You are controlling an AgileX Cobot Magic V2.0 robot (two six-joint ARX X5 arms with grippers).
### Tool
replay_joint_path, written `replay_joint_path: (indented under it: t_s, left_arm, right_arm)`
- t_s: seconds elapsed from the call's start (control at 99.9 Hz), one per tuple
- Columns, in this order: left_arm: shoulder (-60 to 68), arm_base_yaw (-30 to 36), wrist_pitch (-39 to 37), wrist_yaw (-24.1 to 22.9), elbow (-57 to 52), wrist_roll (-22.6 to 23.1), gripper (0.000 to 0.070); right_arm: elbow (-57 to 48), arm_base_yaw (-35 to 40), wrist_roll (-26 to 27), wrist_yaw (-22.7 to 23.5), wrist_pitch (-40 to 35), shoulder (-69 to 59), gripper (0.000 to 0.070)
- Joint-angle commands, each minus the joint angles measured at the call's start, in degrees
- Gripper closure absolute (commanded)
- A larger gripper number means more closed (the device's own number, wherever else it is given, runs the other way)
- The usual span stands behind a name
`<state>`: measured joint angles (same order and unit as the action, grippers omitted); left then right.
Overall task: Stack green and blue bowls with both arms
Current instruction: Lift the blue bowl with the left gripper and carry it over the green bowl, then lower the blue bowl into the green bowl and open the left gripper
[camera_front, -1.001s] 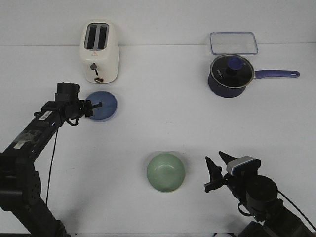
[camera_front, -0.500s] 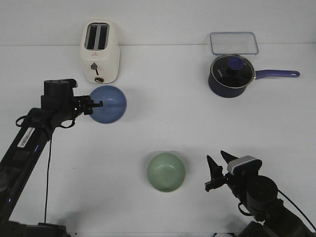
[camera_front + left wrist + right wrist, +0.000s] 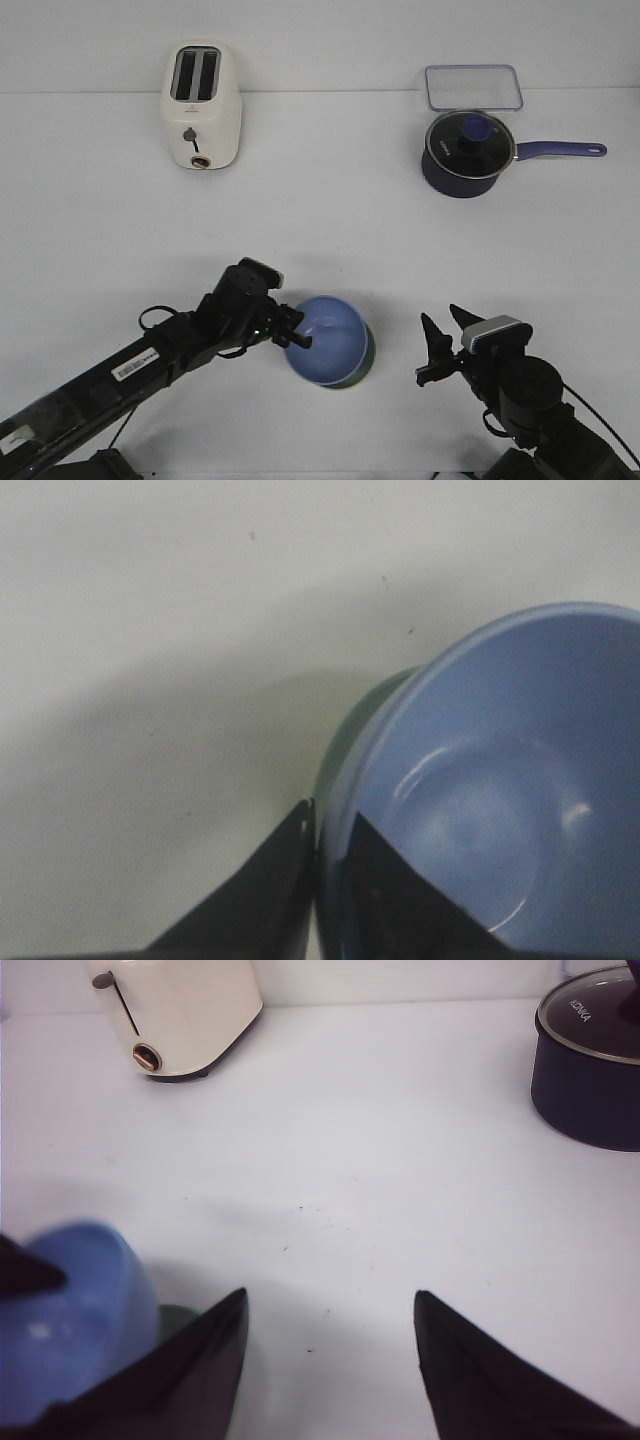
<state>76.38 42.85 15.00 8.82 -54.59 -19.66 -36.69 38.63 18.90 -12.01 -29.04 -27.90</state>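
The periwinkle blue bowl [image 3: 328,339] sits in or just over the pale green bowl [image 3: 366,366], of which only a thin rim shows at its near right side. My left gripper [image 3: 296,338] is shut on the blue bowl's left rim. In the left wrist view one finger is outside and one inside the blue bowl [image 3: 510,800], with the green bowl [image 3: 345,750] showing beneath its edge. My right gripper [image 3: 441,334] is open and empty, to the right of the bowls. The right wrist view shows the blue bowl [image 3: 70,1320] and a dark sliver of green bowl [image 3: 180,1318].
A cream toaster [image 3: 201,105] stands at the back left. A dark navy lidded saucepan [image 3: 465,152] with a long handle is at the back right, with a clear rectangular lid or tray [image 3: 473,87] behind it.
My left arm has carried the blue bowl from beside the toaster down and to the right, onto the green bowl. The right arm has not moved.
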Motion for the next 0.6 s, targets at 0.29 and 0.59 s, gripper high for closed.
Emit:
replay_joint_path:
  t_s: [0.29, 0.59]
  left_arm:
    - [6.29, 3.93, -4.39, -3.26, -1.09, -2.93, 0.0675]
    - [1.92, 3.17, -4.17, -5.16, -1.18, -1.51, 0.0279]
  right_arm:
    - [-0.04, 0.52, 0.33, -0.04, 0.24, -0.44, 0.0368]
    - [-0.04, 0.52, 0.31, -0.04, 0.2, -0.44, 0.0364]
